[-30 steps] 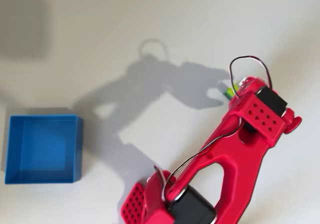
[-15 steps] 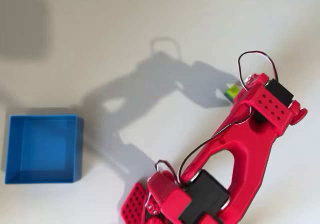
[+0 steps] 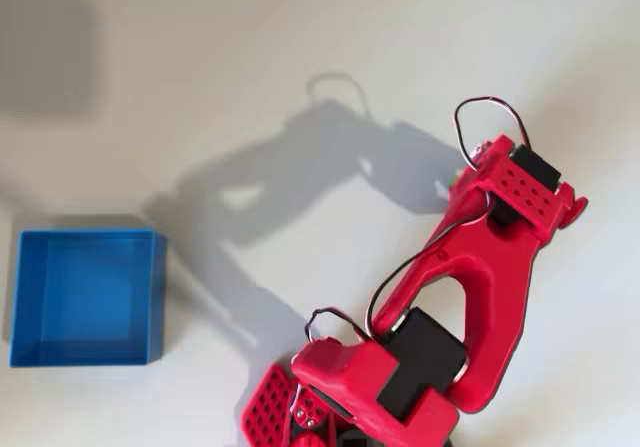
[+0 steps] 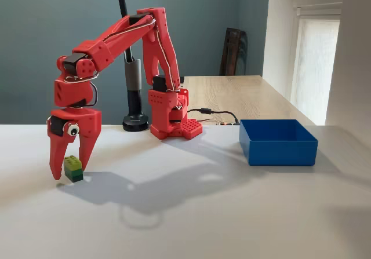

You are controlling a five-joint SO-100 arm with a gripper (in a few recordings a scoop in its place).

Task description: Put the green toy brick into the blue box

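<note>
Red arm (image 4: 124, 36) reaching out from its base (image 4: 169, 115), pincer (image 4: 71, 169) pointing straight down at the far left of the fixed view. Fingers spread, straddling the green brick (image 4: 73, 168): left fingertip low beside it, right finger just behind its right edge. Not clamped. Contact with either finger impossible to tell.

Brick sitting flat on the white bench (image 4: 191, 212), studs up, darker lower half, between the fingertips. In the overhead view covered by the arm's wrist block (image 3: 515, 192); only a tiny green sliver at the wrist's left edge, too small to be sure of.

Blue box (image 4: 277, 141) on the bench at the right of the fixed view, well apart from the brick, nothing visible inside. Overhead view puts the box (image 3: 86, 297) at the lower left, arm (image 3: 470, 287) at the lower right, a long arm shadow lying across the bench (image 3: 250, 67) between them.

Black lamp post (image 4: 132, 79) behind the base; wooden tabletop (image 4: 232, 94) further back.
</note>
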